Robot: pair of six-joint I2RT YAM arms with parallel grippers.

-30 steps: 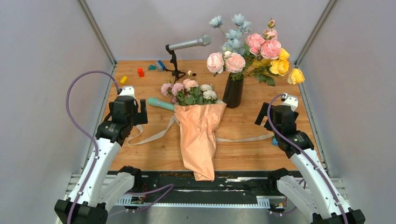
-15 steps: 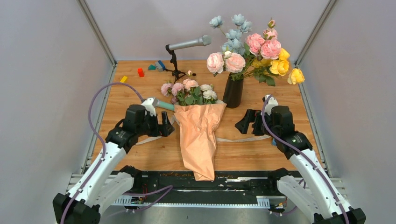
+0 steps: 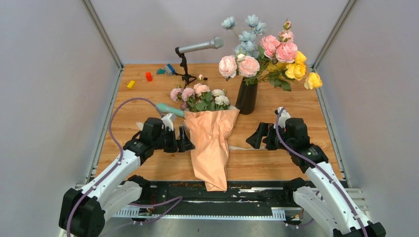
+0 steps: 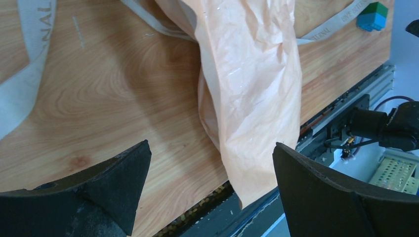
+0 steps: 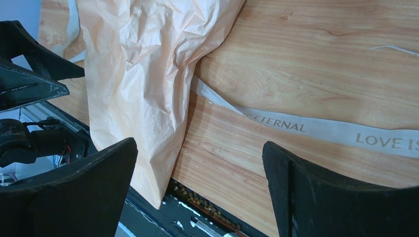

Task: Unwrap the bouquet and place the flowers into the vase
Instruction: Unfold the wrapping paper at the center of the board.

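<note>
Top external view: left claw (image 3: 186, 142) and right claw (image 3: 254, 137) gape wide, holding nothing, flanking the bouquet (image 3: 210, 148).

bouquet (image 3: 210, 143) lies mid desk (image 3: 257, 170), tip at near edge, ribbon (image 5: 321, 129) under it (trailing both sides); vase (image 3: 246, 98) just behind, rightward; blocks (image 3: 148, 76) near far-left corner.

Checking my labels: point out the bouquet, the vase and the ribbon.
bouquet (image 3: 210, 143): top view, middle of the paper wrap.
vase (image 3: 246, 98): top view, its dark body.
ribbon (image 5: 321, 131): right wrist view, the lettered stretch.
</note>
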